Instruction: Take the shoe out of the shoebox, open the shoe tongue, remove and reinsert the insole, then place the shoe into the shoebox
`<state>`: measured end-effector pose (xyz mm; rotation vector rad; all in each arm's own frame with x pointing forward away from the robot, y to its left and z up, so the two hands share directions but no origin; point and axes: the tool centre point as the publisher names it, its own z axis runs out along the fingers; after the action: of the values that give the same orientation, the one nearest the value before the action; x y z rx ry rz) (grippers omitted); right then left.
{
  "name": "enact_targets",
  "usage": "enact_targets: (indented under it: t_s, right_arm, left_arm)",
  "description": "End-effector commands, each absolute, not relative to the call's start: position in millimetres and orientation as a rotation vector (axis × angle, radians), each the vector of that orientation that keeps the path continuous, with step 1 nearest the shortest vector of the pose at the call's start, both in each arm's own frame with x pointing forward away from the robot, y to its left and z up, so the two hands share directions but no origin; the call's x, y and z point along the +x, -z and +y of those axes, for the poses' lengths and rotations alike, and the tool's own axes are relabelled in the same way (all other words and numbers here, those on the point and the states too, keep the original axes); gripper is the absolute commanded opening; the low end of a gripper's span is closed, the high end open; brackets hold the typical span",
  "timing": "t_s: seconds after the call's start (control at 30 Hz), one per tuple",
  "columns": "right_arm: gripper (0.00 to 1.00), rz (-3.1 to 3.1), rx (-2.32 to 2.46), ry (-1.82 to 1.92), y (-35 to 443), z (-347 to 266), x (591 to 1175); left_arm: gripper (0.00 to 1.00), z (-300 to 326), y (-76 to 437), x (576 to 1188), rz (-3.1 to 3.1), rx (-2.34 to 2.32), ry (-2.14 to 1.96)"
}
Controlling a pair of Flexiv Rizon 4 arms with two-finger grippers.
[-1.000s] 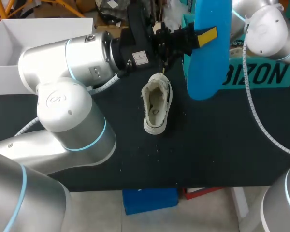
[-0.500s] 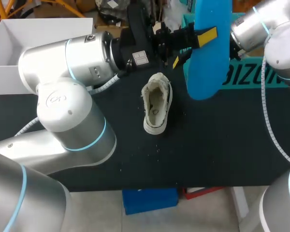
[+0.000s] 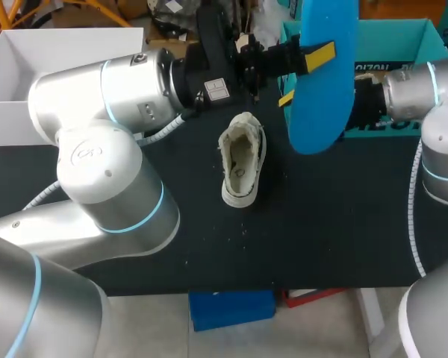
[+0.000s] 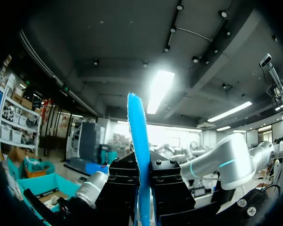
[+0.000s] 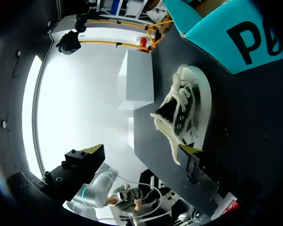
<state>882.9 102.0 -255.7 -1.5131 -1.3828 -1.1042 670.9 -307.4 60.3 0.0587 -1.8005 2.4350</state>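
Right arm (image 3: 408,94) swung lower behind the flat blue insole (image 3: 325,104).

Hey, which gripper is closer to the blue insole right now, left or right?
Left. The left gripper is shut on the blue insole, holding it above the table; the right gripper is open, empty, pointed at the shoe.

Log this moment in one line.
left gripper: shut on insole, raised | right gripper: open, empty | shoe: on table, insole out
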Motion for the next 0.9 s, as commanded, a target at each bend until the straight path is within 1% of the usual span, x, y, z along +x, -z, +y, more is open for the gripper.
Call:
enact_targets:
  t_s: [0.03, 0.23, 0.3, 0.5, 0.6, 0.73, 0.8, 0.9]
  right_arm:
    - [1.0, -1.265, -1.424, 1.233, 257, 101, 876]
    - [1.0, -1.303, -1.438, 1.205, 255, 104, 877]
    - [1.0, -1.303, -1.438, 1.205, 255, 104, 877]
    - [1.0, -1.303, -1.438, 1.205, 255, 104, 877]
    - [1.0, -1.303, -1.438, 1.205, 255, 104, 877]
    - [1.0, -1.303, -1.438, 1.205, 255, 104, 877]
    - [1.0, -1.303, -1.438, 1.205, 255, 104, 877]
    - [1.0, -1.303, -1.438, 1.205, 255, 104, 877]
  left_arm:
    - [0.0, -309, -61, 669, -1.806, 0.065, -2.434]
    - [0.0, -309, -61, 669, -1.806, 0.065, -2.434]
    - [0.0, -310, -57, 670, -1.99, -0.146, -2.465]
    - [0.0, -307, -12, 682, -2.198, -0.209, -2.376]
    - [0.0, -304, 3, 689, -2.264, -0.223, -2.368]
    - [0.0, -300, 17, 693, -2.397, -0.478, -2.305]
    - [0.0, -296, 30, 695, -2.487, -0.627, -2.209]
    - [0.0, -294, 35, 698, -2.46, -0.589, -2.231]
